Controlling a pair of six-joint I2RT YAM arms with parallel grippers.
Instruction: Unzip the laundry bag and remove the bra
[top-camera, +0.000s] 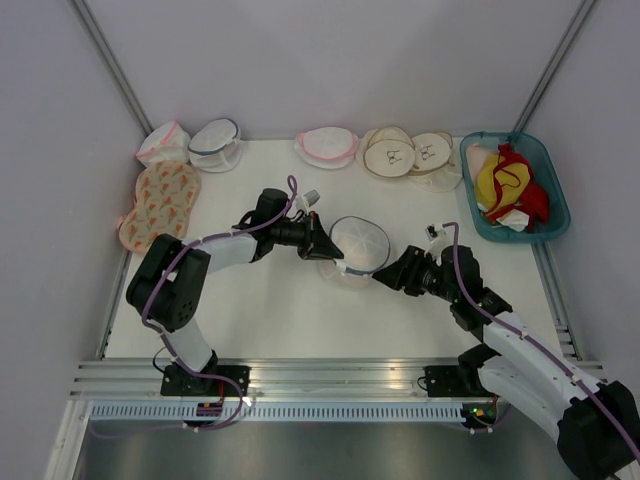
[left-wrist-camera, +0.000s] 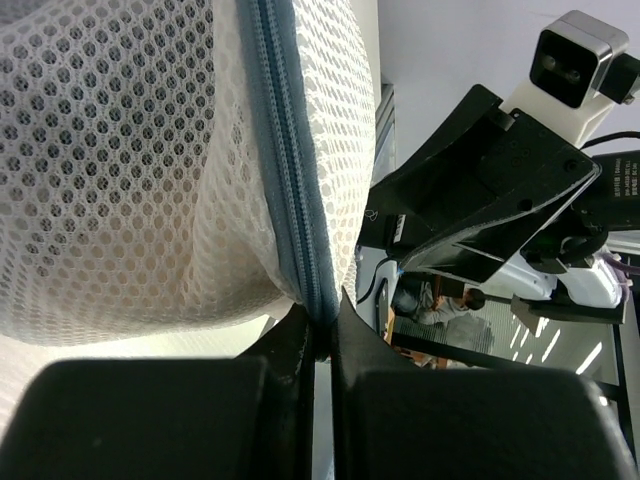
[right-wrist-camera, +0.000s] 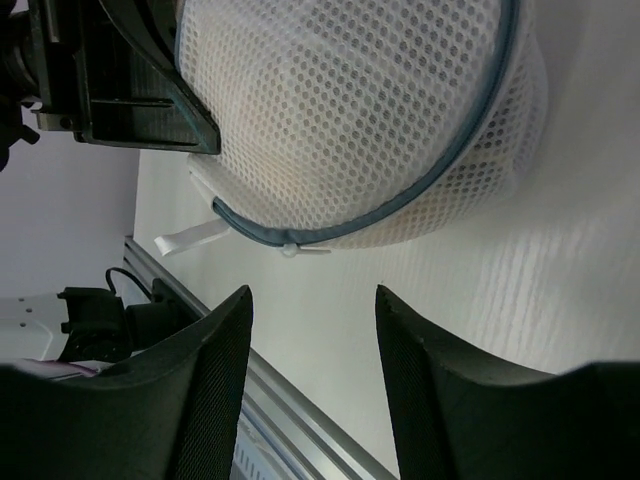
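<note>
Top external view: the laundry bag (top-camera: 358, 248), a round white mesh drum with blue-grey zipper trim, sits at mid-desk (top-camera: 260, 320) between the two arms. The left gripper (top-camera: 325, 245) is clamped on the bag's left edge; in the left wrist view its fingertips (left-wrist-camera: 322, 335) pinch the zipper trim (left-wrist-camera: 290, 150), which runs closed up the side of the mesh. The bra (left-wrist-camera: 200, 285) shows only as a faint peach tint through the netting. The right gripper (top-camera: 385, 275) sits just beside the bag's near right side with its jaws apart and nothing between them, a small white pull tab (right-wrist-camera: 190, 238) hanging off the trim ahead of it. Along the back edge lie a pink-trimmed white bag (top-camera: 162, 142), a flatter mesh bag with dark trim (top-camera: 215, 143), another pink-edged pouch (top-camera: 327, 146) and two round beige bags (top-camera: 390, 152). At the back right, a teal basket (top-camera: 553, 180) holds red and yellow garments (top-camera: 510, 185). A patterned orange cloth (top-camera: 158, 200) lies at the left edge.
</note>
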